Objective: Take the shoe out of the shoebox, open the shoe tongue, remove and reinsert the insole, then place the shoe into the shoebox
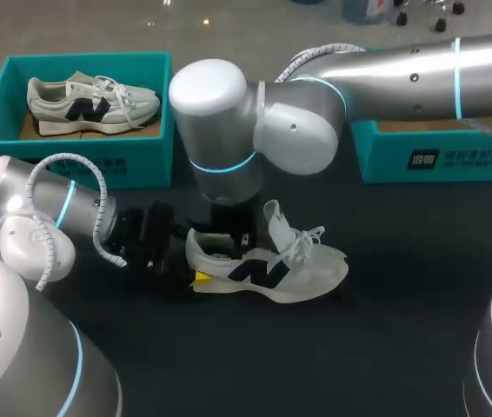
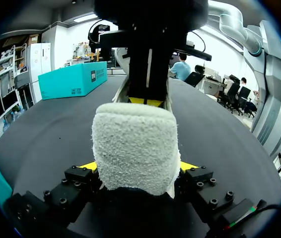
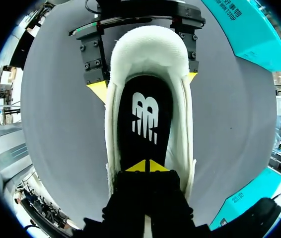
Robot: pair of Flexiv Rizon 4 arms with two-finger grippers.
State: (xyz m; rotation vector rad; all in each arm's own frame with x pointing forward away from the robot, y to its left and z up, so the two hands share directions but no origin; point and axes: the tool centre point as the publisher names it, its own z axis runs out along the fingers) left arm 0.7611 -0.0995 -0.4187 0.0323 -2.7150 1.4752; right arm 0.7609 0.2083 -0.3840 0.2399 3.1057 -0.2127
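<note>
Two pincers meet at the white sneaker (image 1: 268,269) on the worktop (image 1: 402,339): the left pincer (image 2: 136,166) clamps its heel, and the right pincer (image 3: 148,166), tips together, touches the black insole (image 3: 145,116).

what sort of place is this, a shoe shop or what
Likely a robotics lab bench, not a shop: two robot arms at a dark table, the left gripper clamps a white sneaker by its heel, and teal shoeboxes sit behind.

A robotics lab: left arm (image 1: 46,204) and right arm (image 1: 402,74) over a black table (image 1: 402,304), teal shoeboxes (image 1: 72,165) along its far edge.
</note>
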